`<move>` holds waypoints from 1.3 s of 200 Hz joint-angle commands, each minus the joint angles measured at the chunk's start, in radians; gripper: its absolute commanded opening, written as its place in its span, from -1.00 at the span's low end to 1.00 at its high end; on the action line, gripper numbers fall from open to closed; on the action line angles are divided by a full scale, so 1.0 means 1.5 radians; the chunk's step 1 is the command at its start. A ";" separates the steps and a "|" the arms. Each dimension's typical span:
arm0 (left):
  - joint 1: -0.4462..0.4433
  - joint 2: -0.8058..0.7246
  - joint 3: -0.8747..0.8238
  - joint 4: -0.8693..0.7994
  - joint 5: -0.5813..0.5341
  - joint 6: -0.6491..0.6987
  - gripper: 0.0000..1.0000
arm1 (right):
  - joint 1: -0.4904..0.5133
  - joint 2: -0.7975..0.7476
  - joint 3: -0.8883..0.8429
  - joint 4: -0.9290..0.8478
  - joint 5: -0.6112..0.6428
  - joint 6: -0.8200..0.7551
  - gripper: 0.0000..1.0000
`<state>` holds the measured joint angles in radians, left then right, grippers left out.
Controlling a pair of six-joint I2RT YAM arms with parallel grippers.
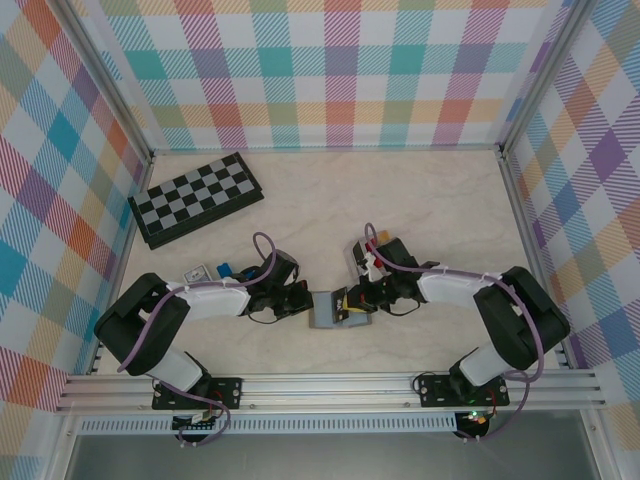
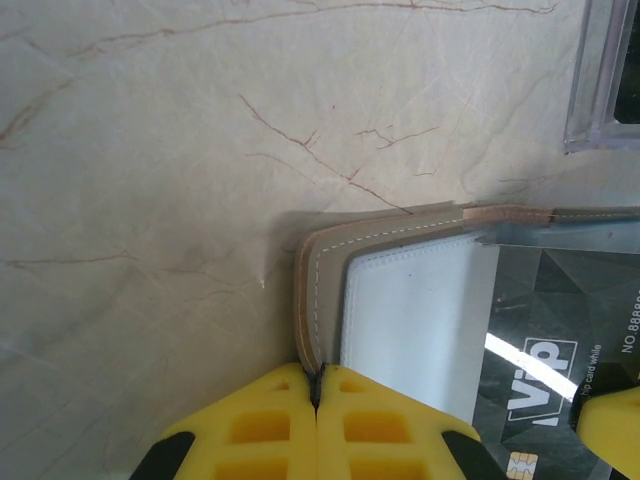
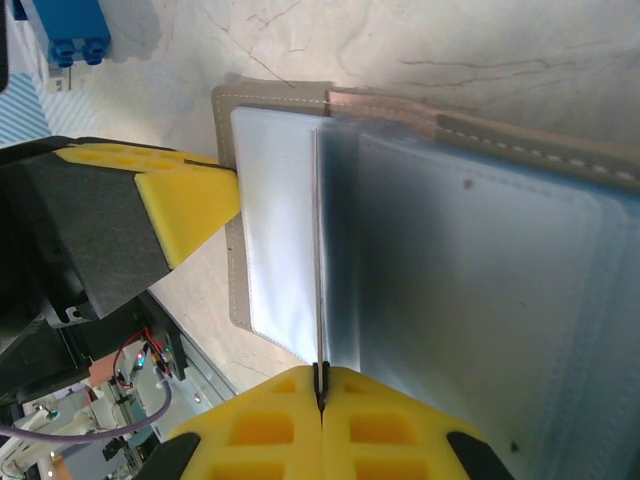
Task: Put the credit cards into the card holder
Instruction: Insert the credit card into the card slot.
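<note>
**Item:** card holder (image 2: 400, 320), grey, lying open near the middle of the counter's (image 2: 150, 150) near edge.

**Left gripper** (image 2: 317, 400): clenched on the stitched edge of the holder's cover, pinning it down.

**Right gripper** (image 3: 320, 385): clenched on a thin sheet seen edge-on, judged to be a single black credit card (image 2: 545, 340). It is slanting over the clear inner sleeve and not yet in a pocket.

**Hazards:**
- A card corner may catch the sleeve lip and buckle the leaf.
- The card may tilt in the pinch.
- The holder may skid if the hold on the cover gives.

**Surface:** pale, marbled, smooth.

**Surroundings:** chequered board (image 1: 195, 200) towards the far left corner; blue block (image 3: 65, 30) at the left; plaid walls (image 1: 330, 70).
</note>
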<state>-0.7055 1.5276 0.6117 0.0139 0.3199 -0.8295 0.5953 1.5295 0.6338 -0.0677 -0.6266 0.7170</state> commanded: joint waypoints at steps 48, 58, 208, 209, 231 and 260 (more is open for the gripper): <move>-0.007 0.003 -0.008 -0.006 -0.014 -0.003 -1.00 | -0.004 0.046 0.022 -0.001 -0.056 -0.005 -1.00; -0.008 0.004 -0.007 -0.004 -0.012 -0.003 -1.00 | -0.004 0.054 0.028 -0.004 -0.060 -0.011 -1.00; -0.008 0.013 0.000 0.006 0.009 0.005 -1.00 | 0.015 0.050 0.050 -0.075 -0.044 -0.047 -0.99; -0.008 0.013 0.001 0.006 0.009 0.006 -1.00 | 0.015 0.051 0.050 -0.076 -0.042 -0.046 -0.99; -0.007 0.017 0.004 0.006 0.026 0.020 -1.00 | 0.025 0.055 0.058 -0.058 -0.014 -0.026 -0.95; -0.008 0.017 0.005 -0.006 0.025 0.026 -1.00 | 0.026 0.042 0.065 -0.077 0.029 -0.023 -0.83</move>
<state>-0.7055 1.5326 0.6121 0.0219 0.3305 -0.8143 0.6220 1.5875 0.7094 -0.1596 -0.6323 0.6582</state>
